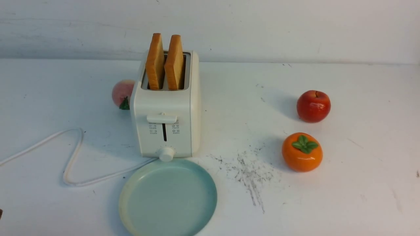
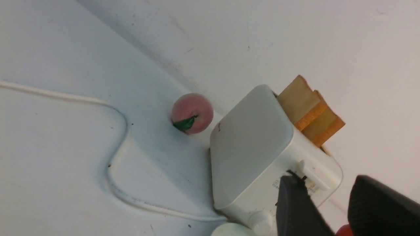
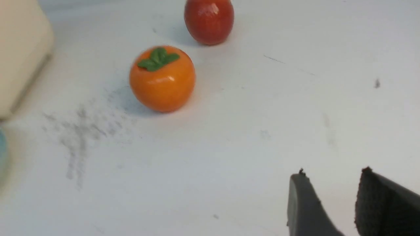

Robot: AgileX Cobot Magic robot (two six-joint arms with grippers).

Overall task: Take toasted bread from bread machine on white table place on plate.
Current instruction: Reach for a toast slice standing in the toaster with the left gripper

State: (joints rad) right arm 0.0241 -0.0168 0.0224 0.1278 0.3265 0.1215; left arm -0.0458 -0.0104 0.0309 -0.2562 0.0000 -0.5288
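In the front view, we observe bright, diffuse illumination. Soft shadows fall left of the apple [image 1: 313, 106] and persimmon [image 1: 302, 152]; both show small glare spots. In the right wrist view, we note blur at the left edge and lower right.

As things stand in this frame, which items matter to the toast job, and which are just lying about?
For the job:
- two golden toast slices
- cream boxy toaster
- round pale-blue plate

Lying about:
- shiny red apple
- orange persimmon
- pink peach

front: above, forward | wrists: closer, oblique | shared by all: toaster [image 1: 167, 108]
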